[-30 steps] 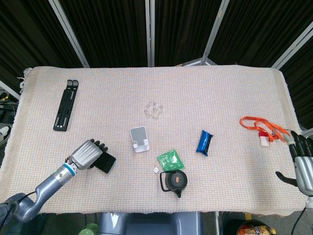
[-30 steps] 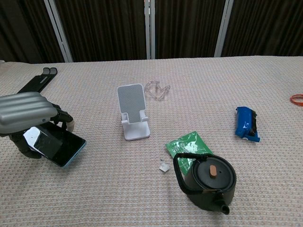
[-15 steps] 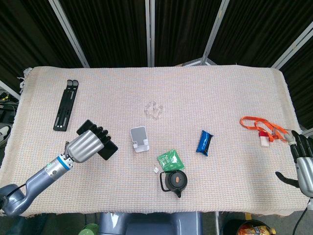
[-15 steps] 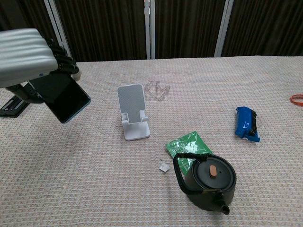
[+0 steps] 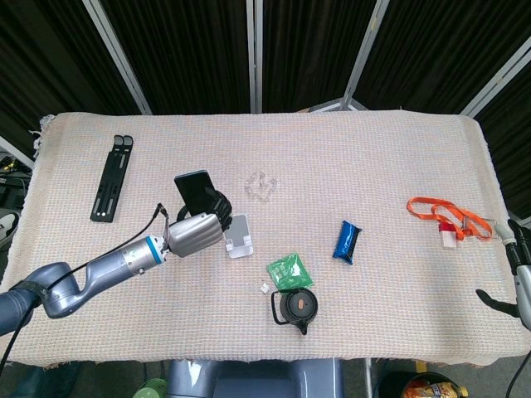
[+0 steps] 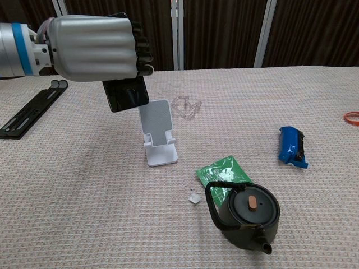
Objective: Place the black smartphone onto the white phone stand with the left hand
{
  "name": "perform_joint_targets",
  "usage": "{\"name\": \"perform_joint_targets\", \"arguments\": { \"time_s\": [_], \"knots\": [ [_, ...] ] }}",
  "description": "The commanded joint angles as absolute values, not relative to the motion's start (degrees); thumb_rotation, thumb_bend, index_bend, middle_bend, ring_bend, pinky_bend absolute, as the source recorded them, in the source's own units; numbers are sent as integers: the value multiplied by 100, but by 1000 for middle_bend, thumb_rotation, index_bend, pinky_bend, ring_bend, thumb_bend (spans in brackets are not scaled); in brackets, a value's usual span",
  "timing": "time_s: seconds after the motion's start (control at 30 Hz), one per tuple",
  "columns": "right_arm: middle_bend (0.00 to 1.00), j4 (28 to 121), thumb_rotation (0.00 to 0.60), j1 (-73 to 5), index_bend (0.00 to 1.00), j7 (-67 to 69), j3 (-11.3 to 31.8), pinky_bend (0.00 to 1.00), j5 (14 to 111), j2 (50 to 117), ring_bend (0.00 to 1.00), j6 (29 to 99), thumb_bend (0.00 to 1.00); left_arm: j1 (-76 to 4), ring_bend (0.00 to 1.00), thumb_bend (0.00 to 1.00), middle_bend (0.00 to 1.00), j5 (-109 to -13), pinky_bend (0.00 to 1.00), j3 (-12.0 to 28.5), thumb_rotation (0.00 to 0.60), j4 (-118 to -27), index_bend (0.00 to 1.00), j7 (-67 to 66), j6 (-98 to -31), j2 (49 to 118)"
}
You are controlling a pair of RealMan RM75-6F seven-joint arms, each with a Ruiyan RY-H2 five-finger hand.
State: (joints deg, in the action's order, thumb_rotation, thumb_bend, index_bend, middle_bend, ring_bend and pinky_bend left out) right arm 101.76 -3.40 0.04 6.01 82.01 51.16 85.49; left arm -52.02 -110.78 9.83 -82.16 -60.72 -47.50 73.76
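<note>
My left hand (image 5: 197, 233) (image 6: 95, 47) grips the black smartphone (image 5: 193, 190) (image 6: 127, 94) and holds it upright in the air, just left of the white phone stand (image 5: 238, 235) (image 6: 157, 131). The phone's lower edge hangs above the stand's upper left corner in the chest view. The stand sits on the cloth and nothing rests on it. My right hand (image 5: 520, 274) shows only at the head view's right edge, over the table's right edge; part of it is cut off by the frame.
A black teapot (image 5: 296, 308) (image 6: 245, 213) and a green packet (image 5: 288, 270) (image 6: 224, 171) lie right of the stand. A clear plastic piece (image 5: 260, 184), a blue packet (image 5: 346, 241), an orange lanyard (image 5: 440, 214) and a black folded bracket (image 5: 111, 177) lie around the woven-cloth table (image 5: 382, 157).
My left hand has lifted the smartphone off the cloth and carried it right and up, from the table's left front area to just beside the stand. The phone now stands upright.
</note>
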Motion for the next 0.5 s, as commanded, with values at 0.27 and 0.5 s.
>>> {"name": "perform_joint_targets", "arguments": {
  "time_s": [0.27,0.5],
  "knots": [
    [0,10137,600,-299,0,191,601,0,8187,5048,0,8563,0,-5461,446,145,346,-10771,412,972,600,-8200,554,-6656,-4044,7867],
    [0,10109,600,-297,0,291,620,0,8170,5023,0,8557,0,-5506,446,146,347,-10512,411,982,600,-8099,553,-6958,-3844,8162]
  ]
}}
